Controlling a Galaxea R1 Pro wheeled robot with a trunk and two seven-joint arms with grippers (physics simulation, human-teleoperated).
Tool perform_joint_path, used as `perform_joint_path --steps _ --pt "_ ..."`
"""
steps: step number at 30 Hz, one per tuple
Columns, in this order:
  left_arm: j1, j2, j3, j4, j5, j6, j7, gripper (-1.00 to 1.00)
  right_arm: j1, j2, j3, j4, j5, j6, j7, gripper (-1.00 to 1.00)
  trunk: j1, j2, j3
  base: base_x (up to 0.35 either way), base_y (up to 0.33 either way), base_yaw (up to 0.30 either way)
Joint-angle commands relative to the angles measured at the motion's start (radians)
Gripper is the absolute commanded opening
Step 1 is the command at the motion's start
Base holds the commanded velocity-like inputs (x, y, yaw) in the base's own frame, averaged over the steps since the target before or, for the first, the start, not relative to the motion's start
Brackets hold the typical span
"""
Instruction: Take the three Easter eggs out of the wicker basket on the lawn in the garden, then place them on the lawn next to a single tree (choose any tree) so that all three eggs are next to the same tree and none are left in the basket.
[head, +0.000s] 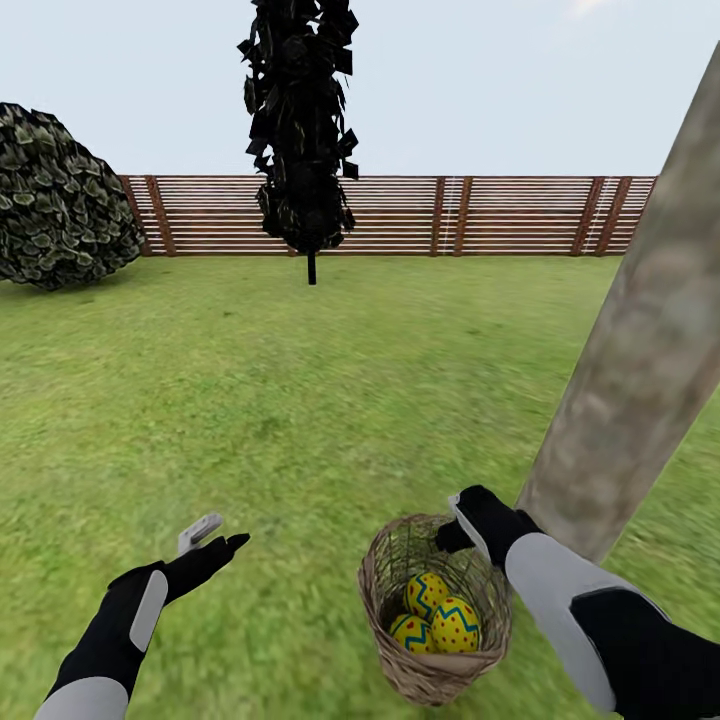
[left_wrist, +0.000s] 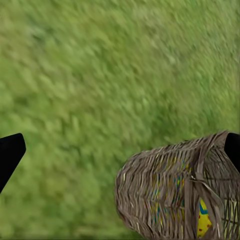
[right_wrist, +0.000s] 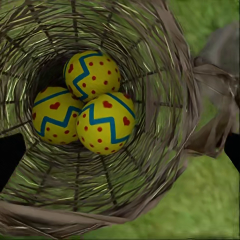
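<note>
The wicker basket (head: 380, 590) rests tilted on the lawn (head: 300, 400) at the foot of the pale tree trunk (head: 640, 370). Three Easter eggs lie inside it: one (head: 428, 592) at the back, one (head: 411, 632) at front left, one (head: 456, 625) at front right. My right gripper (head: 455, 530) hovers open at the basket's far rim. In its wrist view the eggs (right_wrist: 92, 74), (right_wrist: 54, 115), (right_wrist: 106, 121) sit clustered at the basket's bottom (right_wrist: 150, 165), between the spread fingers. My left gripper (head: 215, 538) is open over grass left of the basket (left_wrist: 165, 195).
A dark thin-trunked tree (head: 300, 130) stands ahead by the slatted wooden fence (head: 480, 215). A round shrub (head: 55, 200) is at the far left. Open grass stretches between me and the fence.
</note>
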Motion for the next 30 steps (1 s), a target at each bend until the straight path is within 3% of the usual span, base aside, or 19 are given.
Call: perform_joint_path --steps 1,3,6,10,17,30 --pt "-0.001 -0.002 0.003 -0.001 0.004 0.008 -0.003 1.0 -0.008 0.001 -0.002 0.01 -0.004 -0.004 -0.03 1.0 0.004 -0.008 -0.004 0.0 0.0 0.0" --pt "-0.001 -0.003 0.003 -0.001 0.004 0.008 -0.003 1.0 -0.022 0.001 -0.003 0.024 -0.036 -0.01 -0.057 1.0 0.011 -0.022 -0.01 0.0 0.0 0.0" --pt "-0.001 -0.004 0.003 -0.001 0.004 0.008 -0.002 1.0 -0.027 0.0 -0.004 0.031 -0.052 -0.011 -0.066 1.0 0.023 -0.043 -0.02 0.0 0.0 0.0" --pt "-0.001 -0.005 0.003 -0.001 0.004 0.008 -0.002 1.0 -0.04 0.005 -0.005 0.035 -0.055 -0.012 -0.068 1.0 0.038 -0.071 -0.032 0.0 0.0 0.0" --pt "-0.001 -0.005 0.003 -0.001 0.004 0.008 -0.001 1.0 -0.042 0.05 -0.008 0.038 -0.054 -0.025 -0.048 1.0 0.065 -0.12 -0.054 0.0 0.0 0.0" --pt "-0.001 -0.002 0.003 -0.001 0.004 0.008 -0.002 1.0 -0.04 0.056 -0.007 0.027 -0.052 -0.027 -0.007 1.0 0.115 -0.211 -0.095 0.0 0.0 0.0"
